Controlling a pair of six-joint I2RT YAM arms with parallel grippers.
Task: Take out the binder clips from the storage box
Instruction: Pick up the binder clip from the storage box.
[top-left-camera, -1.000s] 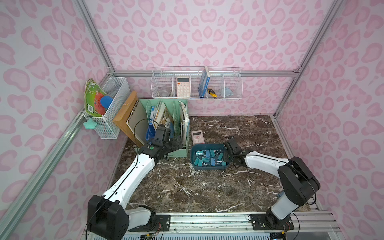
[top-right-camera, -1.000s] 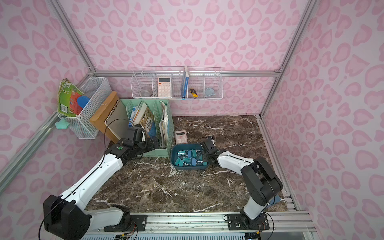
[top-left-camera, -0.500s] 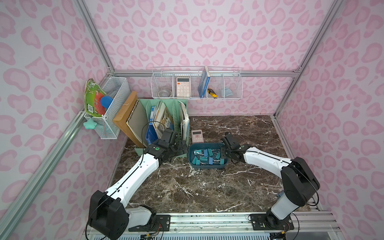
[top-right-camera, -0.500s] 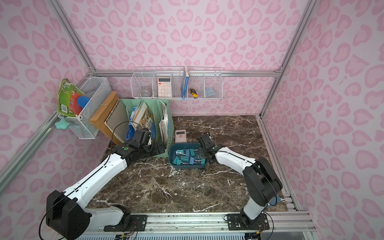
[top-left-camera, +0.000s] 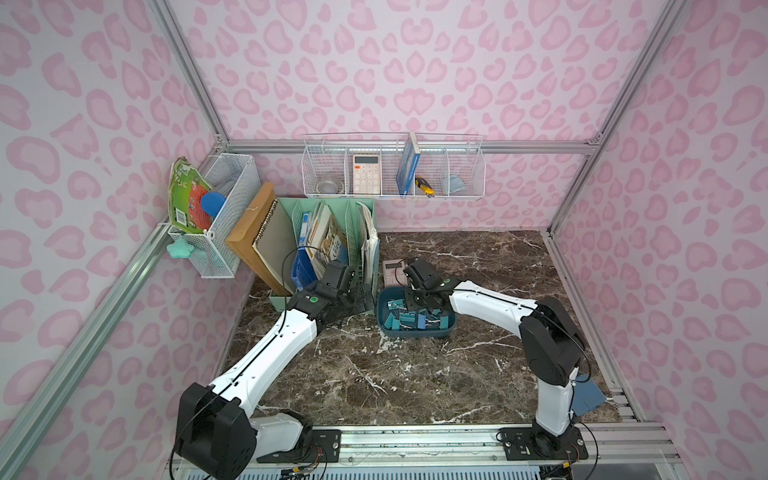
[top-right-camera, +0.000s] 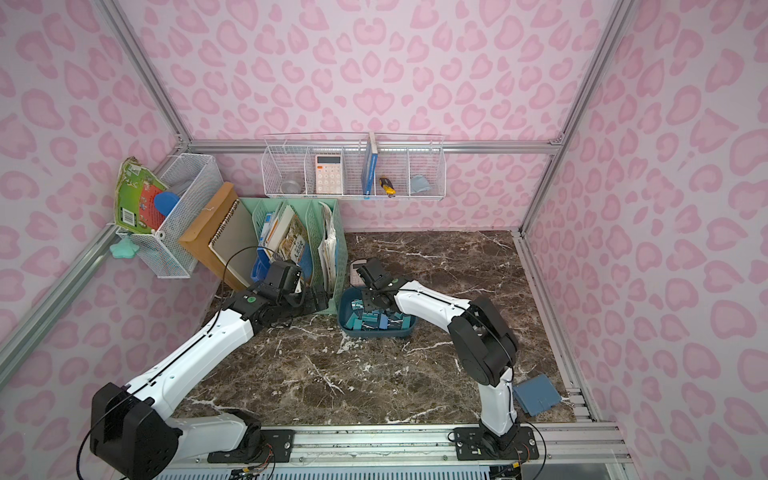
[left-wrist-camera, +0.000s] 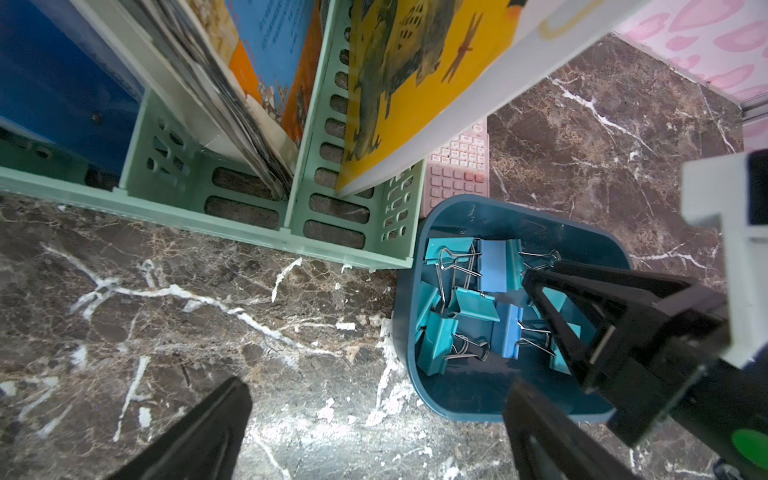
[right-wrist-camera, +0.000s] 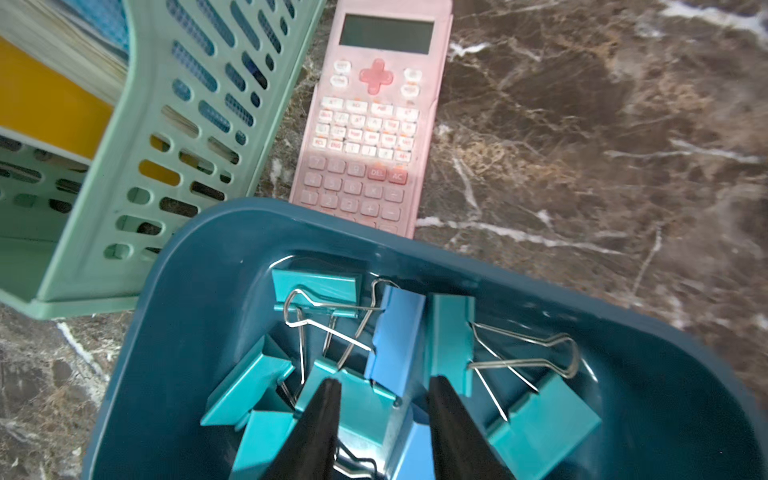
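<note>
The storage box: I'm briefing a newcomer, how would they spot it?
On the marble table, find the mint-green file organizer at the back left. The storage box sits beside its near corner, before the pink calculator: a dark blue rounded tray, alone in holding teal binder clips.

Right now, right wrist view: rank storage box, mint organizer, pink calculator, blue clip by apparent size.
1. storage box: nearest the camera, partly out of frame
2. mint organizer: only a corner shows, so its rank is unsure
3. pink calculator
4. blue clip
</note>
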